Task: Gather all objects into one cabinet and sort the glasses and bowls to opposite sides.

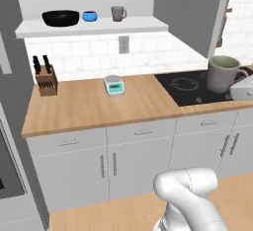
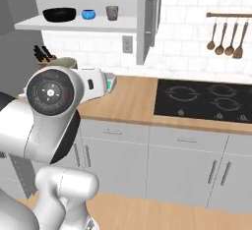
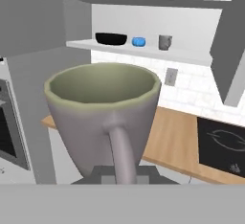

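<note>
Mug [image 3: 103, 117], upright, was clenched at its handle by gripper [image 3: 119, 170], bound for shelf [image 1: 94, 27]; second mug [image 1: 117, 13] waited beside blue bowl [image 1: 89, 16].

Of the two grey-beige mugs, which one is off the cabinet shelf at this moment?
The mug held by its handle in the shut gripper, seen close up with its mouth upward. The other mug stands on the shelf, right of the blue bowl.
</note>
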